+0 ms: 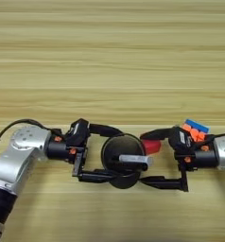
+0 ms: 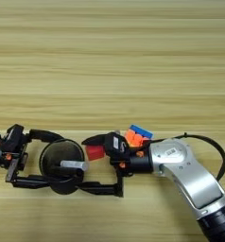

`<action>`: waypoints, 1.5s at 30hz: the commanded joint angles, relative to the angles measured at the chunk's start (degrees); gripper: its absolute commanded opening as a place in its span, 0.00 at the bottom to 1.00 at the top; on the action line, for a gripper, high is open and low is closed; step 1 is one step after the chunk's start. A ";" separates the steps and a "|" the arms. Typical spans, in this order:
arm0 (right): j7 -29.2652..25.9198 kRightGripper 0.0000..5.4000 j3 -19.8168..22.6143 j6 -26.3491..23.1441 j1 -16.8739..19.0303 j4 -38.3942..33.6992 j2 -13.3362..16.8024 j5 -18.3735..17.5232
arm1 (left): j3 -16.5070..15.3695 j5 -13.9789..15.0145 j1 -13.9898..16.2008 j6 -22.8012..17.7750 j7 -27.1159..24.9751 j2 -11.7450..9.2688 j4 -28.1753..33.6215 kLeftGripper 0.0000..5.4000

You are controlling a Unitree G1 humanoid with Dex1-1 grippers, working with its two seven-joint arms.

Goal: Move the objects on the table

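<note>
The black cylindrical cup (image 1: 123, 160), a black-and-silver marker (image 1: 133, 159) standing in it and leaning out over the rim, stands on the light-brown wood-grain table (image 1: 112, 61). The left gripper (image 1: 107, 153) spreads wide around it. Right of the cup, the right gripper (image 1: 150, 158) spreads wide about the small red cube (image 1: 152, 146); the multicoloured puzzle cube (image 1: 195, 129) lies beyond.

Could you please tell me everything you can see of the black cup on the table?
The black cup is round and dark, seen from above, standing upright on the wooden table. A black-and-silver marker stands in it, leaning out over the rim. The left gripper brackets it, fingers open on either side. The small red cube sits just to its right.
</note>
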State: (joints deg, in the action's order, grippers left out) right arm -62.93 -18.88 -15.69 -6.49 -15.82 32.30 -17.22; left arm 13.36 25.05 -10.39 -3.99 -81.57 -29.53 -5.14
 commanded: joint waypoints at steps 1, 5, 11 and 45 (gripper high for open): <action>0.13 1.00 -1.29 0.53 -1.46 0.40 0.77 2.32 | 0.42 -1.29 -0.46 0.67 0.22 0.42 -0.63 1.00; -0.22 1.00 -1.83 0.30 -2.27 0.51 0.41 2.68 | 0.53 -1.76 -0.63 1.14 0.42 0.96 -1.97 1.00; 0.06 1.00 -3.55 0.04 -4.03 1.19 -0.69 3.75 | 0.50 -2.41 -0.75 1.92 0.59 1.47 -4.43 1.00; 1.83 0.87 -5.54 -0.33 -7.60 3.25 -6.60 3.42 | 0.97 -2.67 -1.37 2.52 0.56 1.82 -6.64 0.94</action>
State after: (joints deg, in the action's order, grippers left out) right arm -60.69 -24.40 -15.73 -12.60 -11.88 26.77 -12.65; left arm 13.33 25.15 -11.94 -1.39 -81.75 -27.56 -10.84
